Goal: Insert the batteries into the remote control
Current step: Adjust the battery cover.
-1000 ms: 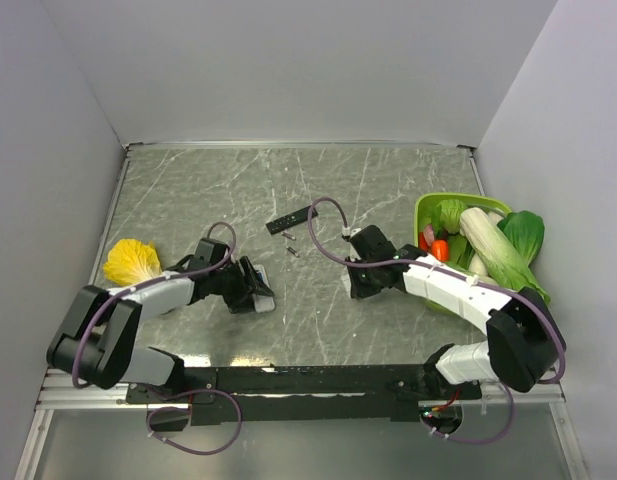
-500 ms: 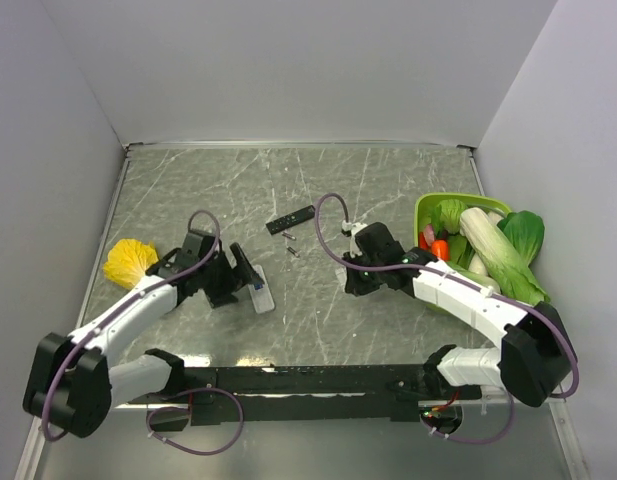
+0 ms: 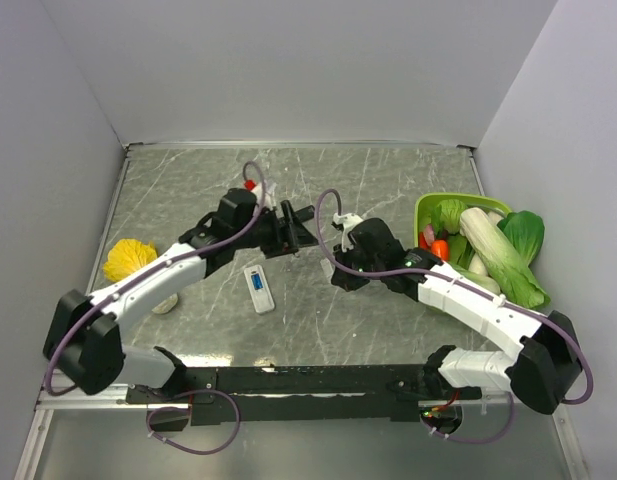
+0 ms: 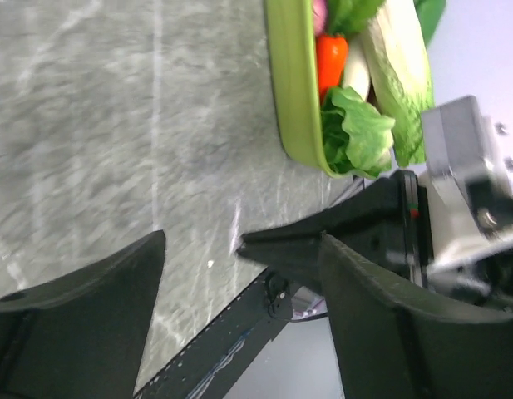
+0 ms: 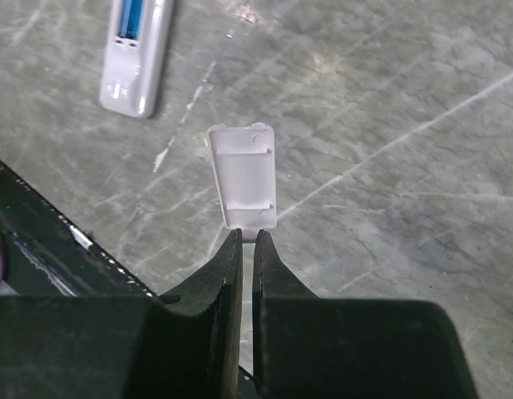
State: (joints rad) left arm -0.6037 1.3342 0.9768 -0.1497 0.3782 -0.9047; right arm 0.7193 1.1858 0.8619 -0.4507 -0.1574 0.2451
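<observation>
The white remote control (image 3: 258, 288) lies flat on the table with its back up and its battery bay uncovered; it also shows in the right wrist view (image 5: 137, 54). Blue battery (image 5: 134, 18) shows inside the bay; I cannot tell whether one cell or two. No loose cell shows. My right gripper (image 3: 338, 278) (image 5: 246, 237) is shut on the edge of the white battery cover (image 5: 244, 176), held above the table right of the remote. My left gripper (image 3: 288, 228) (image 4: 239, 249) is open and empty, over the black remote (image 3: 306, 212).
A green basket (image 3: 425, 208) (image 4: 289, 100) of vegetables stands at the right edge, with bok choy (image 3: 493, 250) hanging over it. A yellow leafy thing (image 3: 128, 260) and a small white object (image 3: 166, 303) lie at the left.
My left arm has let go of the white remote and swung back and to the right, over the black remote. The white remote now lies uncovered. My right gripper has edged left with the cover.
</observation>
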